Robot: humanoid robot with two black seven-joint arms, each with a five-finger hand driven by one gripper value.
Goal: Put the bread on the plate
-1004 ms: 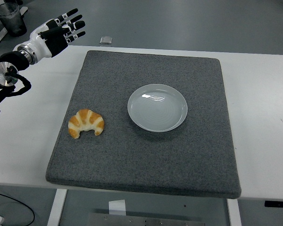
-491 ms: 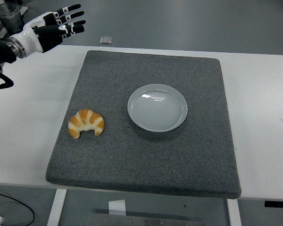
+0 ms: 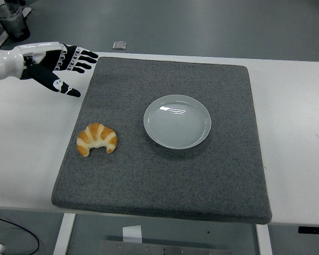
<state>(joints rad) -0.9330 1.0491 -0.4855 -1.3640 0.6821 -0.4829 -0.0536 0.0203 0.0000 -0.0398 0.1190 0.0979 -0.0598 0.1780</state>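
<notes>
Left hand (image 3: pixel 56 61), fingers spread wide and empty, hovers at the mat's (image 3: pixel 165 180) far-left corner; the bread (image 3: pixel 97 138) lies toward five o'clock, its long axis running three-to-nine, plate (image 3: pixel 177 121) beyond.

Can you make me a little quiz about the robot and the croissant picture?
1. True or false: the croissant is already on the plate.
2. Which side of the plate does the croissant lie on? A) left B) right C) behind it
3. Fill in: the left hand has its fingers spread and holds ____.

Key: 1 false, it lies on the grey mat; 2 A; 3 nothing.
</notes>
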